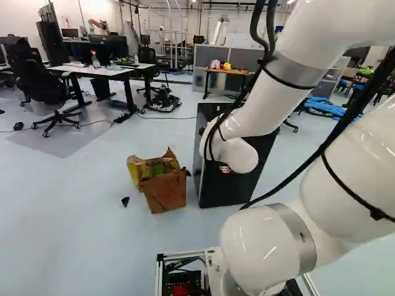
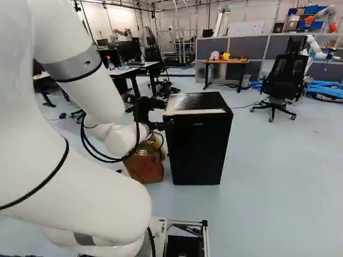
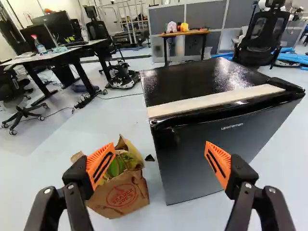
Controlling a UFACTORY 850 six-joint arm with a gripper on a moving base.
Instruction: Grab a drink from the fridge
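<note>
Where the fridge point(image 2: 198, 142) stands: upright, just ahead of our gripper point(image 3: 160, 156), its long axis vertical and its closed door point(image 3: 187, 154) towards us.
Edge that matters: the door's side edge by the paper bag point(image 3: 122, 192) lines up with the gap between our fingers; we judge it the opening side, so the next move likely calls for hooking there.
Jaws: spread wide, orange pads point(image 3: 222, 156) facing, nothing between them gripped.
Arm point(image 2: 88, 85): ours reaches forward and down, bent at the wrist, beside the fridge's near top corner.
Drink: out of sight, presumably inside.
</note>
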